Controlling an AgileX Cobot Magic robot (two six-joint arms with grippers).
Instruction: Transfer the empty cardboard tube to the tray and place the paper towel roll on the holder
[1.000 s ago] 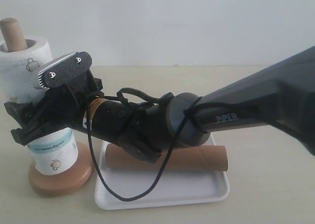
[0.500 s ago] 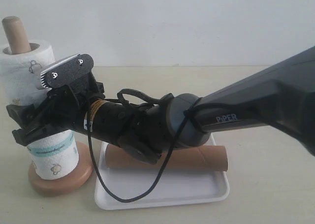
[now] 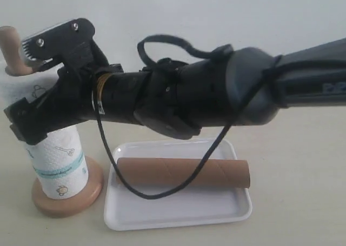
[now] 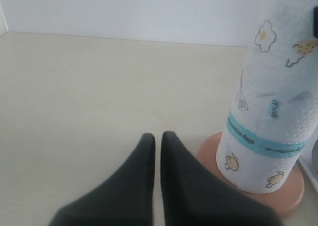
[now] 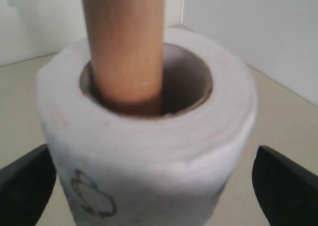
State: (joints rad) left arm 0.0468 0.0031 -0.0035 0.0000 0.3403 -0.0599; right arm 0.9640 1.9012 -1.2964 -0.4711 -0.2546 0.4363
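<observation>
The paper towel roll stands upright on the holder, whose pole sticks out of the core and whose round base rests on the table. My right gripper reaches across to the roll's upper part. It is open, with one finger on each side of the roll and a gap at one side. The empty cardboard tube lies lengthwise in the tray. My left gripper is shut and empty, well above the table.
A white wall runs along the back of the beige table. The right arm's black cable loops down in front of the tube and tray. The roll stands just next to the tray's left edge.
The right arm has lifted, and its gripper now sits higher against the roll. The roll sits lower on the pole, so more of the pole's tip shows.
</observation>
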